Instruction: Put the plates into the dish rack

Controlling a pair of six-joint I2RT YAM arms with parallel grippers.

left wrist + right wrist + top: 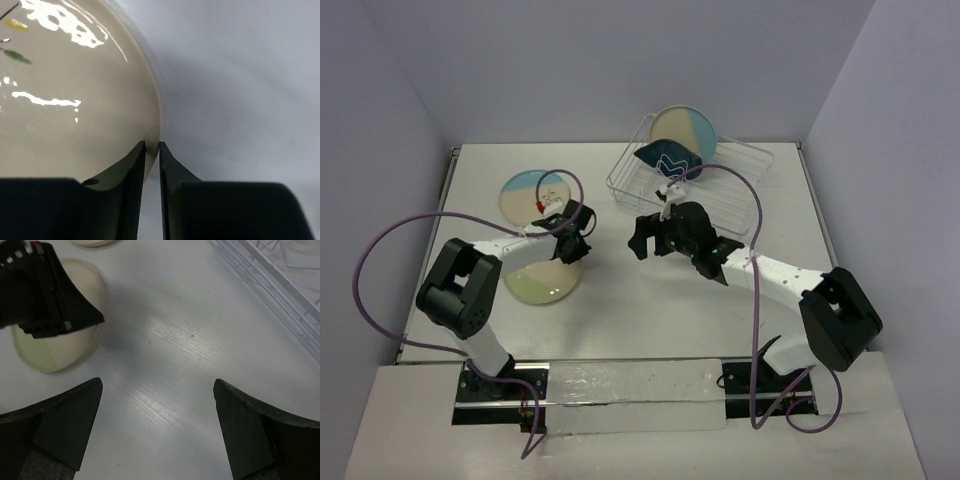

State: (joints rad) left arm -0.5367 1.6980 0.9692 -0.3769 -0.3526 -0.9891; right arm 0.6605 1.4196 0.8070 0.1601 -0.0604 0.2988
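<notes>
Cream plate: glazed, stiff, probably slippery and breakable. Left gripper pinches its rim at 1 o'clock; edge hold judged tilt-prone. Right gripper wide, empty.

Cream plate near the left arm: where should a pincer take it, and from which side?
By its thin rim, a finger each side, from the far right edge. The cream plate lies flat, so only the rim offers purchase; the left pincer straddles it there.

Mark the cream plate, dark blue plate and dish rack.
cream plate (pixel 535 286), top external view, near half.
dark blue plate (pixel 661 157), top external view, face centre.
dish rack (pixel 745 160), top external view, bare right end.
</notes>
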